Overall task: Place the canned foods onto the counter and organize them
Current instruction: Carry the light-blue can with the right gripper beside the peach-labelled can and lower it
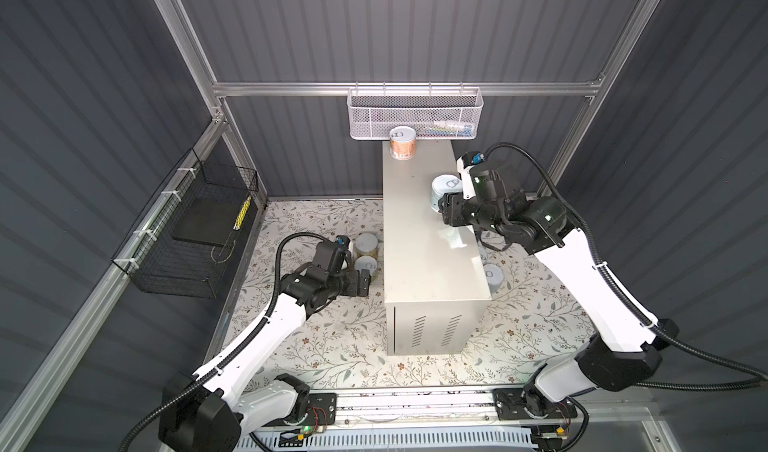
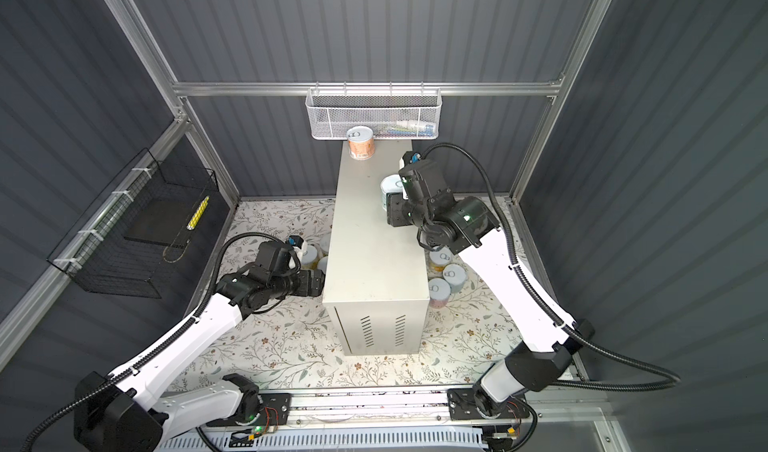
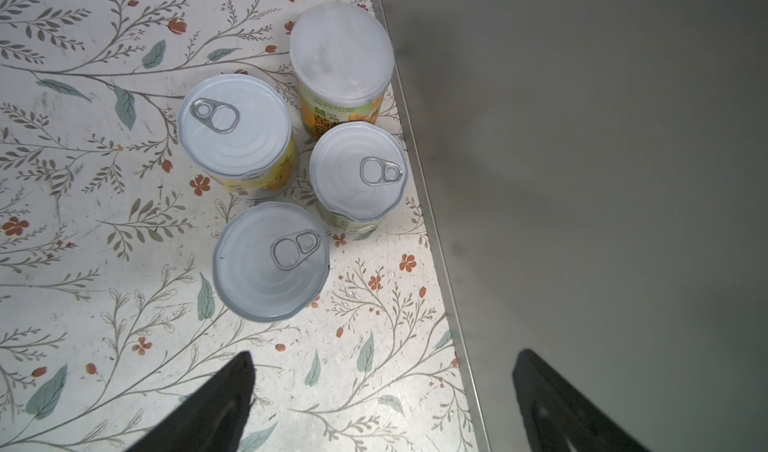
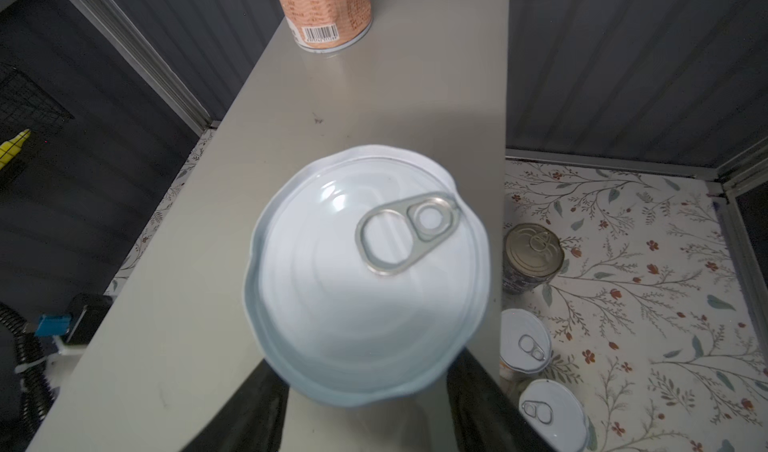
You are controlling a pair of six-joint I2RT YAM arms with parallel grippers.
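Blue can (image 4: 365, 279): silvery pull-tab lid, pale blue label, upright; clamped in right end effector (image 4: 368, 387) over counter (image 1: 428, 237), right edge, mid-length; contact with the top cannot be told; right arm (image 1: 582, 271) reaches in from the right, elbow bent. Orange can (image 1: 402, 143): upright, counter's far end. Four cans (image 3: 271, 260): upright on floral mat (image 3: 83, 221), clustered beside counter's left wall; one plastic-capped. Left end effector (image 3: 386, 356): jaws wide apart, empty, low near them.

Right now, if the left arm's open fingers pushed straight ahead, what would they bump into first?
Probably the nearest can, standing on the floral mat just ahead. The side wall of the counter runs close alongside, though depth is unclear.
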